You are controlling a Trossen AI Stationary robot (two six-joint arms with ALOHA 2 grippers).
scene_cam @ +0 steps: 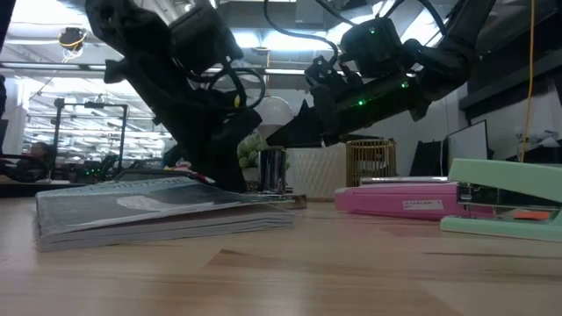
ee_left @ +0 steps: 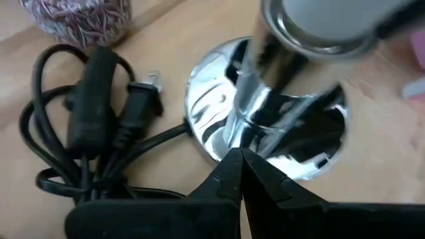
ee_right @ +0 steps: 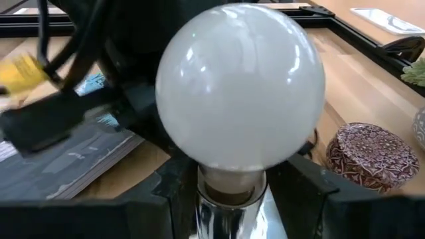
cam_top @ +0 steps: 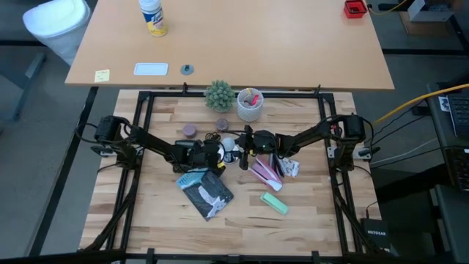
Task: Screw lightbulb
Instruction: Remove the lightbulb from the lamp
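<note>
Right gripper [ee_right: 232, 192] partly open, fingers either side of the lightbulb's [ee_right: 240, 89] neck; actual contact impossible to tell. Lightbulb upright between them, seated atop the chrome lamp stem [ee_left: 255, 99]. Left gripper [ee_left: 240, 174] fully closed, empty, tips touching the shiny lamp base [ee_left: 212, 113] below.

Robotics lab / open-plan office. Wood bench [cam_top: 168, 227] in black metal frame [cam_top: 146, 99], cables around it, network box [cam_top: 375, 233] on floor off one corner. Low view: long rows of ceiling lights [scene_cam: 53, 66], desks w/ monitors [scene_cam: 470, 140] beyond.
</note>
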